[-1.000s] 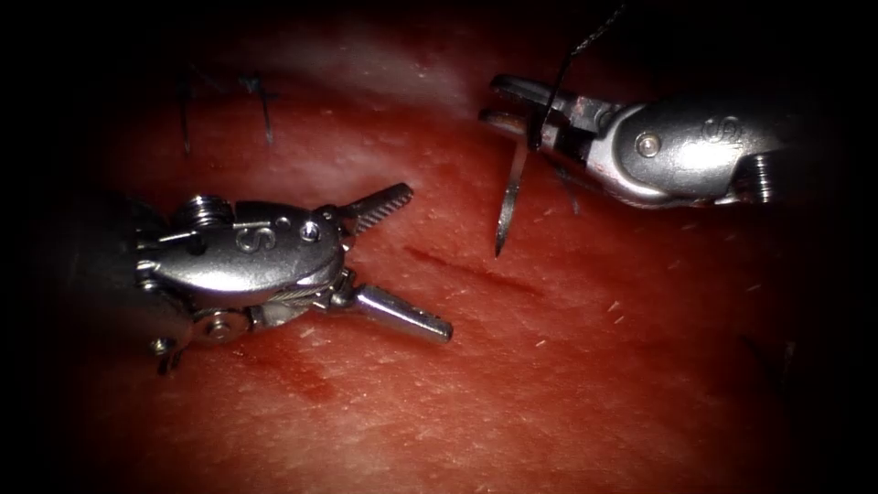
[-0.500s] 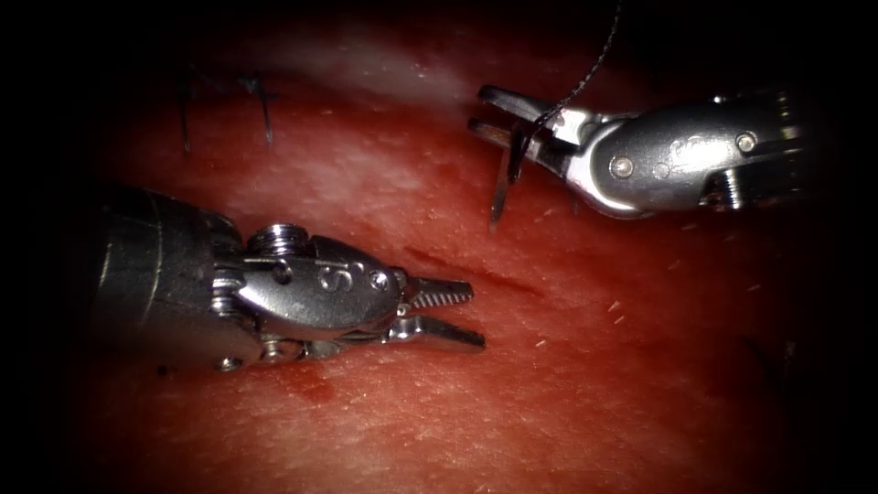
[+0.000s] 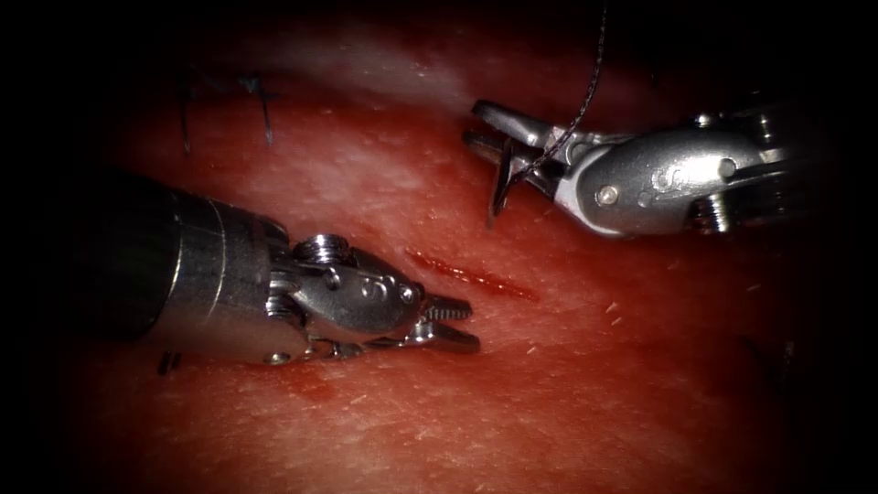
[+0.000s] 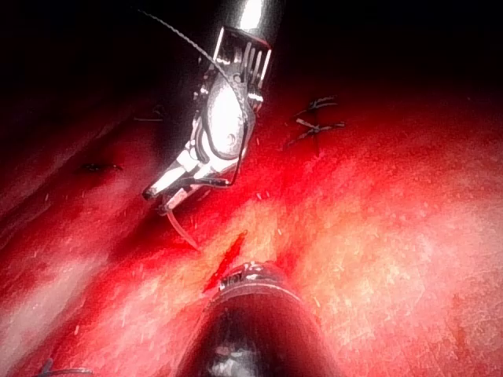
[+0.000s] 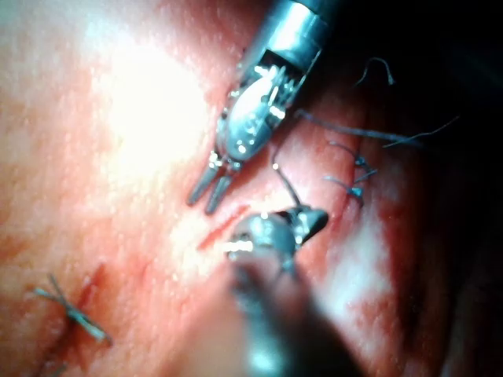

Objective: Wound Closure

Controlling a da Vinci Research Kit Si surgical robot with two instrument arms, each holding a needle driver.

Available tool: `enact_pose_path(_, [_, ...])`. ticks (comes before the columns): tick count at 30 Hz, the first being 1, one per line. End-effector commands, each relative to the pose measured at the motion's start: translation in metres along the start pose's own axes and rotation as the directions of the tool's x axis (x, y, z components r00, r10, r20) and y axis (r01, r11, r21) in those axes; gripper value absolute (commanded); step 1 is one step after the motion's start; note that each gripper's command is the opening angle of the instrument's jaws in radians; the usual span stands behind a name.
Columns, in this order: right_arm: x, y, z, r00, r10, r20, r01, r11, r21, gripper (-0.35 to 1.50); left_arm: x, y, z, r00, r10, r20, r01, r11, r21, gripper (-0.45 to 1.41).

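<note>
The cut (image 3: 471,274) is a short red slit in the tissue (image 3: 567,384). My right tool (image 3: 487,128) comes in from the right, jaws shut on the curved needle (image 3: 499,187) near its thread end. The needle hangs tip down above the tissue, just beyond the cut and not in it. Dark thread (image 3: 590,78) rises from the jaws. My left tool (image 3: 455,324) lies low over the tissue just left of the cut, jaws a little open and holding nothing. The left wrist view has the right tool (image 4: 161,192), the needle (image 4: 185,228) and the cut (image 4: 228,255). The right wrist view has the left tool (image 5: 211,188).
Two earlier dark stitches (image 3: 261,105) sit at the far left of the tissue, and they also appear in the left wrist view as stitches (image 4: 314,126). More knotted stitches (image 5: 354,184) with cut thread ends lie near the tools in the right wrist view. Red fluid wets the cut.
My left tool has moved right toward the cut, and its jaws have narrowed from wide open. The right tool has turned and shifted slightly left and down. The needle's tip has lifted away from the cut.
</note>
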Motion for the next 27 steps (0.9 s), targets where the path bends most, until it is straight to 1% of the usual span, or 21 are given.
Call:
enact_pose_path(1, [-0.0003,-0.0008,0.0008,1.000,-0.010,0.000,0.010,1.000,-0.005,-0.35,0.0000,0.0001,0.0010,1.000,0.002,-0.004,-0.002,1.000,-0.005,-0.03])
enact_pose_path(6, [-0.0011,-0.0021,0.0008,0.999,-0.033,0.003,0.033,0.999,-0.013,-0.35,-0.0003,-0.0002,0.0012,1.000,-0.006,-0.005,0.006,1.000,-0.006,0.06])
enact_pose_path(10, [-0.0017,-0.0039,0.0010,0.999,-0.039,0.002,0.039,0.999,-0.014,-0.35,-0.0003,-0.0004,0.0008,1.000,-0.010,-0.004,0.010,1.000,-0.011,0.12])
enact_pose_path(14, [-0.0010,-0.0045,0.0008,0.999,-0.033,0.006,0.033,0.999,-0.016,-0.35,-0.0004,-0.0005,0.0008,1.000,-0.009,-0.004,0.009,1.000,-0.012,0.16])
enact_pose_path(20, [-0.0001,-0.0072,0.0009,0.998,-0.059,0.018,0.059,0.998,-0.012,-0.35,-0.0004,-0.0007,0.0006,1.000,-0.014,-0.004,0.014,1.000,-0.014,0.17])
enact_pose_path(24, [0.0000,-0.0078,0.0010,0.998,-0.063,0.021,0.063,0.998,-0.008,-0.35,-0.0005,-0.0009,0.0009,1.000,-0.012,-0.005,0.012,1.000,-0.012,0.02])
enact_pose_path(27, [-0.0002,-0.0081,0.0009,0.997,-0.067,0.029,0.067,0.998,0.001,-0.35,-0.0013,-0.0010,0.0013,1.000,-0.003,0.006,0.003,1.000,-0.009,-0.06])
